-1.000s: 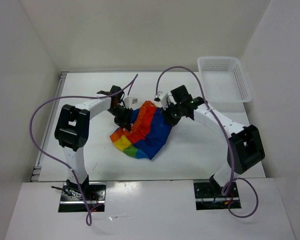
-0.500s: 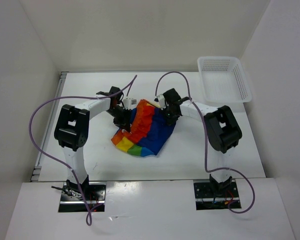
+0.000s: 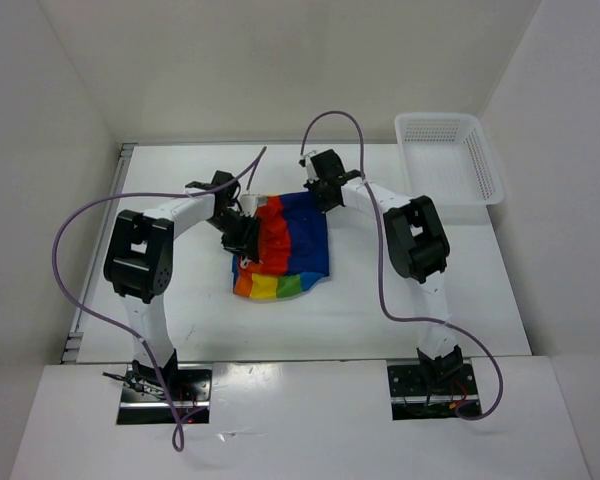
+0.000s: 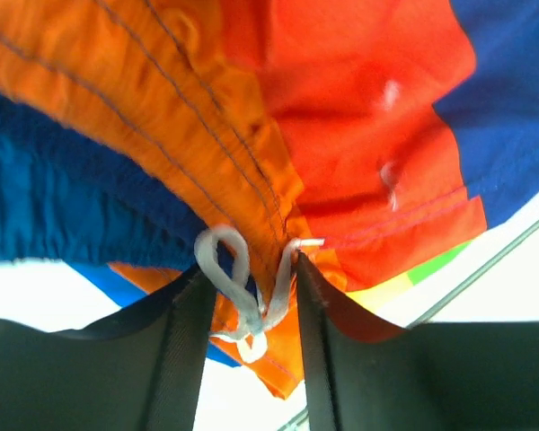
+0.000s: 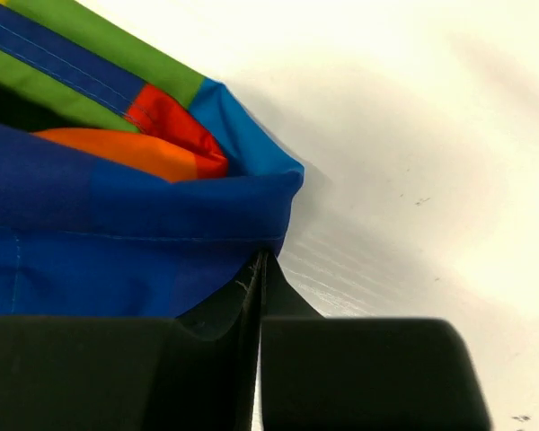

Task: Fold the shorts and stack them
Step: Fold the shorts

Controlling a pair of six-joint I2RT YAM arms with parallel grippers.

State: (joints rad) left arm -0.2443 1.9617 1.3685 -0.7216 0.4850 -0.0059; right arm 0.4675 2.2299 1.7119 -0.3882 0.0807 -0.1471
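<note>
left claw [image 4: 250, 283] on shorts' [image 3: 290, 245] orange edge, right claw [image 5: 259, 269] on blue corner

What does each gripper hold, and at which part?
Only the right gripper holds the shorts: the left gripper is opening at the orange waistband by the white drawstring; the right gripper pinches a blue edge.

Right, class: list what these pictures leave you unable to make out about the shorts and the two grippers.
Top view: fingertips of the left gripper and right gripper, too small and dark to tell apart.
Left wrist view: the outline of the shorts, cut off by the top and side edges.
Right wrist view: how much cloth is pinched, hidden by the fingers.
Every view: the lower layers, covered by the top layer.
</note>
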